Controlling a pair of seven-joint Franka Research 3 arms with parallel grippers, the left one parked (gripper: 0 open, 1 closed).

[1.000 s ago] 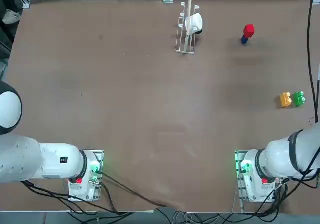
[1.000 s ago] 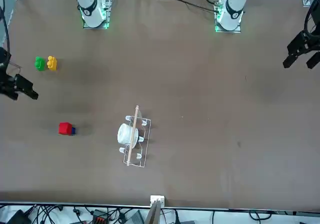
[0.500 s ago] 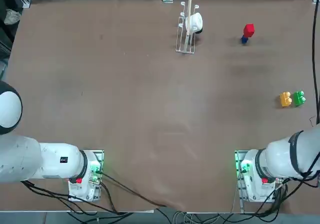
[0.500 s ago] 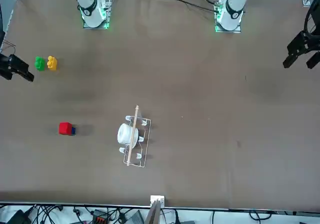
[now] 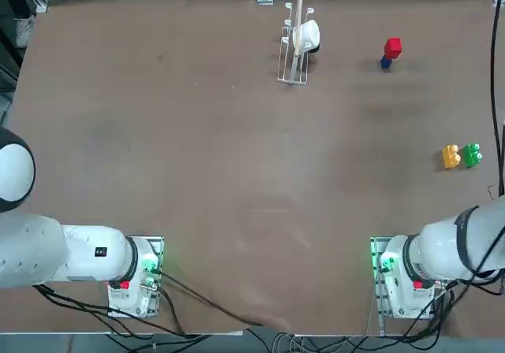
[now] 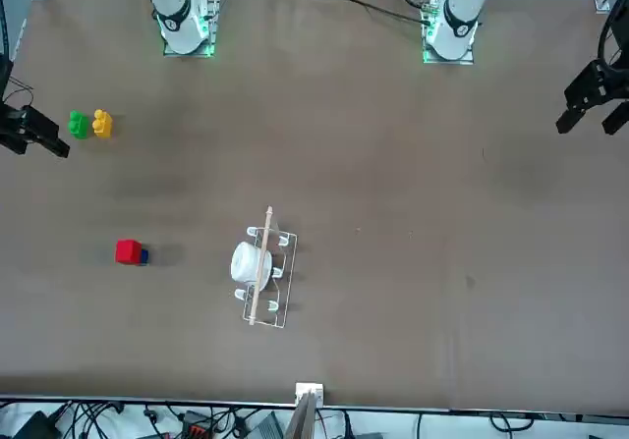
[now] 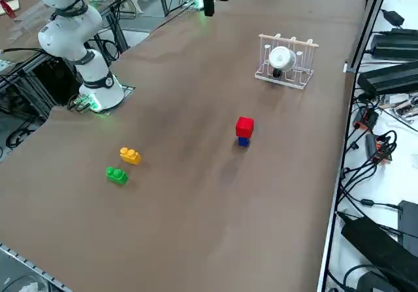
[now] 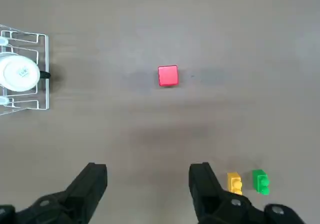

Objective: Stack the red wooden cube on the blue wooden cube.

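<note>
We observed a broad brown matte tabletop [image 5: 197, 148] carrying few things. The small bright red wooden cube [image 5: 392, 47] sat squarely on the small dark blue wooden cube [image 5: 385, 62], far across the tabletop from the arm bases, on the working arm's side; in the right side view the red wooden cube [image 7: 244, 126] rested upright on the blue wooden cube [image 7: 243, 141], and in the front view the red wooden cube [image 6: 128, 251] nearly hid the blue wooden cube [image 6: 143, 255].

Well apart from the stack, toward the middle of the far edge, stood a clear wire drying rack [image 5: 293, 45] holding a white round cup [image 5: 306, 35]. Nearer the tabletop's right edge lay a yellow studded block [image 5: 450, 156] just beside a green studded block [image 5: 472, 155].

The right hand [image 8: 149, 184] hung high above the surface, its two black fingers [image 8: 94, 181] spread wide and holding nothing. In the wrist view the red wooden cube [image 8: 167, 75] lay well beyond the fingertips. In the front view the hand [image 6: 34, 132] appeared at the picture's left edge, near the green studded block [image 6: 78, 124].

Around the tabletop we saw black cables [image 7: 372, 142] and dark equipment boxes [image 7: 390, 78] along the far border, and green lights at the white arm bases [image 5: 400, 278].
</note>
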